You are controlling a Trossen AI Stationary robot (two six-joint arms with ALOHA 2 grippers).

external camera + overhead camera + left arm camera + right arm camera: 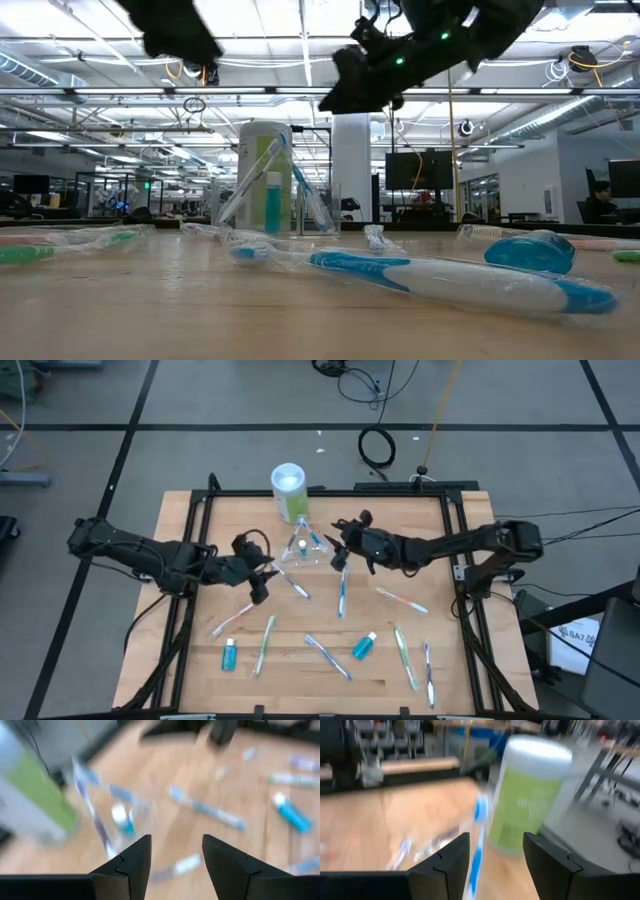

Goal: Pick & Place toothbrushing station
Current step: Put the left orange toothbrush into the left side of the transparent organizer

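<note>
We're watching both arms crowding the clear container [300, 548] at the back-middle of the desk [180, 520], just in front of the green-and-white canister [288, 490]. The container is already holding a teal tube [272, 203] and a couple of brushes leaning out over its rim.

Left claw [262, 582] is hanging just left of the container, fingers spread with nothing between them. Right claw [340, 550] is sitting just right of it, also spread and empty. The rest of the set is lying loose across the front half of the desk: toothbrushes such as the blue-and-white one [327, 657], plus two more tubes [229, 655] [364, 646].

Risks we're seeing:
- Arms are working close on either side of one light container; a clipped rim or leaning brush is likely tipping it and spilling what's inside.
- The canister is standing right behind, so an overshoot from the right claw is probably knocking it over.
- The brushes look film-wrapped, flat and slippery; a pinch is likely sliding off or dragging a neighbour.
- Both wrist views are smeared, so we're judging alignment poorly.
</note>
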